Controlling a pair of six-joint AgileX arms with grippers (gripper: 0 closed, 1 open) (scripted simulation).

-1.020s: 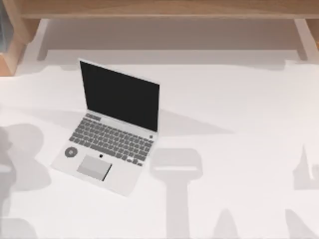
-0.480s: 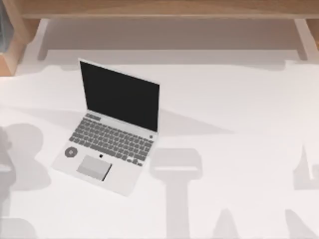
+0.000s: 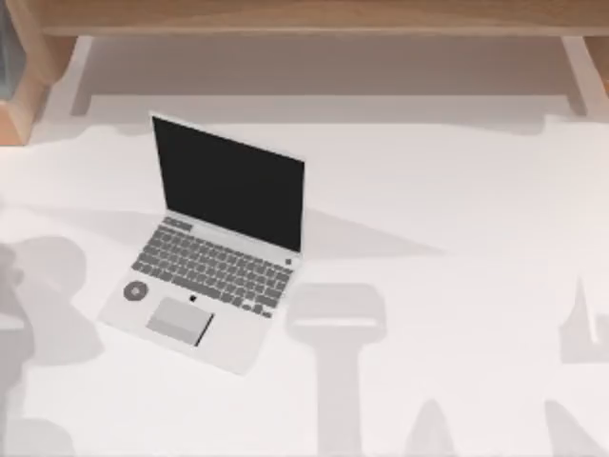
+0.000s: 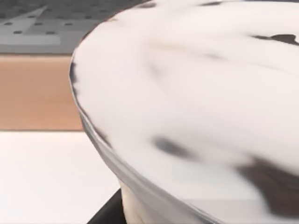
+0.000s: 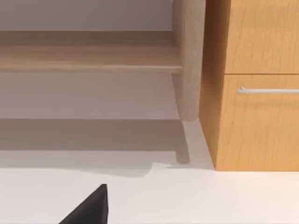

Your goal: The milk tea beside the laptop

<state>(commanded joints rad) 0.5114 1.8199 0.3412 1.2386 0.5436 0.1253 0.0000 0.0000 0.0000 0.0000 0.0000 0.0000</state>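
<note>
The laptop (image 3: 214, 257) stands open on the white table's left half, with a black screen, grey keys, a touchpad and a round grey sticker. The milk tea (image 4: 196, 93) looms very close in the left wrist view: a creamy-white lid with dark specks and a pale rim. A dark fingertip (image 4: 106, 212) of my left gripper lies against the cup's wall below the rim, so the gripper seems shut on the cup. Past the cup I see the table and a wooden edge. My right gripper (image 5: 88, 210) shows as a black tip low over the table, facing the back.
A wooden shelf (image 3: 304, 14) runs along the table's back edge. In the right wrist view a wooden cabinet (image 5: 257, 93) with a metal drawer handle stands beside a round post (image 5: 189, 60). Arm shadows lie on the white table (image 3: 457, 190) at front and left.
The arm shadow at the table's left edge has changed shape and shifted slightly. The laptop has not moved.
</note>
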